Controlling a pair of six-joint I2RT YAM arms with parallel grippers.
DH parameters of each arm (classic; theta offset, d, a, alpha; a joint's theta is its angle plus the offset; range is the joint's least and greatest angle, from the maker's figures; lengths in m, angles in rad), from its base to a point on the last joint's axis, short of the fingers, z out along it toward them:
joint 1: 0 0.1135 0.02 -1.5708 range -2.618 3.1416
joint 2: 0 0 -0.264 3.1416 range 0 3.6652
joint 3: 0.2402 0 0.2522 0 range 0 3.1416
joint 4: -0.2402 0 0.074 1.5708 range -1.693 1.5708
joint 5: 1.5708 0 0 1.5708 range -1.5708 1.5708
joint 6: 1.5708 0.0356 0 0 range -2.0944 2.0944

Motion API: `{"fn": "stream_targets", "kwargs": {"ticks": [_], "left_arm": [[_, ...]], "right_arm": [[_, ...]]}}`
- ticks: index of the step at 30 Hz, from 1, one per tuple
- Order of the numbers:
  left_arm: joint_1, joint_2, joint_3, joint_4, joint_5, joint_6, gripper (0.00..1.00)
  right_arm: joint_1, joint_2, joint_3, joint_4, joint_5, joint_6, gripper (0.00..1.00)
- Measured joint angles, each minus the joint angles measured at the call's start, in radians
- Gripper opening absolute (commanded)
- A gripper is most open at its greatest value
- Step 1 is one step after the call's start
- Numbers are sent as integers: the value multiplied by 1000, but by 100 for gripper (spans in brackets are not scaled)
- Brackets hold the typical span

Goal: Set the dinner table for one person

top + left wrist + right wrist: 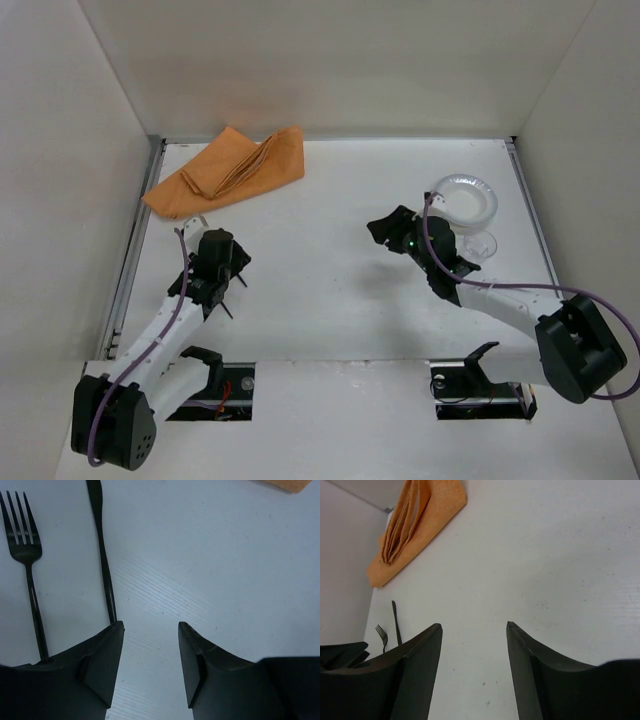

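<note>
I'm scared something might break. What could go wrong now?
1. The fork and knife lie flat and close together; the open left jaws could nudge one while grabbing the other.
2. The clear glass stands right beside the right arm and the plate; a swing could tip it.

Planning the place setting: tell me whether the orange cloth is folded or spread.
Folded: the orange cloth shows stacked layers and pleat edges, top and right wrist views.
</note>
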Motion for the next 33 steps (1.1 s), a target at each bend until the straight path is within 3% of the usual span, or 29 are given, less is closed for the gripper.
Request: {"fn": "stream_targets", "kwargs": {"ticks": [6, 9, 10, 13, 16, 20, 27, 33], "left_arm": [[13, -23, -4, -3, 8, -12, 49], [24, -26, -4, -4, 8, -18, 49], [29, -26, -4, -3, 8, -21, 50], [56, -26, -6, 13, 5, -32, 53], [99, 1, -4, 44, 4, -44, 53], [155, 116, 24, 98, 7, -80, 53], [229, 328, 114, 252, 36, -180, 54], [333, 532, 231, 341, 49, -250, 53]], "right_arm": [[0, 13, 0, 1, 0, 0, 59], [0, 13, 0, 1, -1, 0, 54], [0, 13, 0, 1, -2, 0, 49], [0, 13, 0, 1, -7, -5, 19], [0, 13, 0, 0, -11, -2, 9], [0, 19, 1, -2, -24, -1, 15], [0, 26, 1, -3, -33, -6, 48], [0, 40, 1, -3, -43, -8, 50]]}}
